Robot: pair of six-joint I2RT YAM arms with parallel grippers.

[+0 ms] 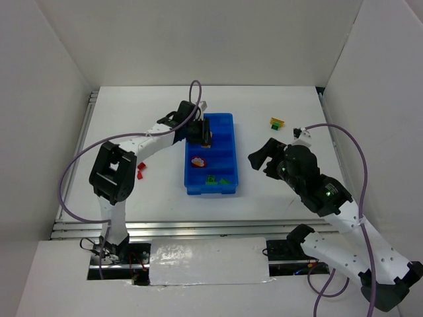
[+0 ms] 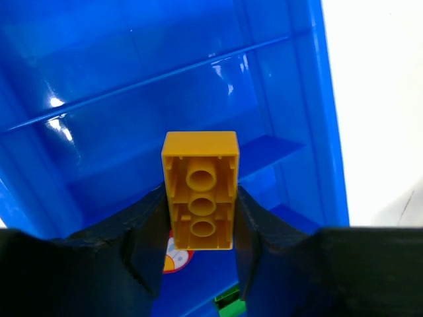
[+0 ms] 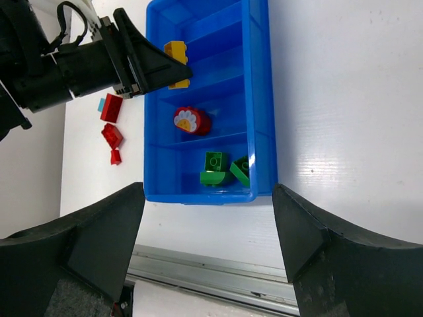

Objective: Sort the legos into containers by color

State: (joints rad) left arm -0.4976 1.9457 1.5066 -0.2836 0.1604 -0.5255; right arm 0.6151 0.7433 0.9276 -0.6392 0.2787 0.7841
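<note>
My left gripper (image 2: 201,198) is shut on a yellow lego (image 2: 200,188), held studs-down over a middle compartment of the blue tray (image 2: 132,86). From above, that gripper (image 1: 206,132) hangs over the far half of the tray (image 1: 228,119). The nearest compartment holds two green legos (image 3: 213,166) (image 3: 241,170). The one behind it holds a red flower piece (image 3: 190,121). My right gripper (image 3: 207,198) stands open and empty above the table level with the tray's middle, to the right of the tray (image 1: 261,158). Red legos (image 3: 111,107) (image 3: 112,135) and a teal one (image 3: 101,104) lie left of the tray.
A green and yellow lego stack (image 1: 276,123) sits on the table at the back right. White walls close in the table on three sides. A metal rail (image 1: 198,228) runs along the near edge.
</note>
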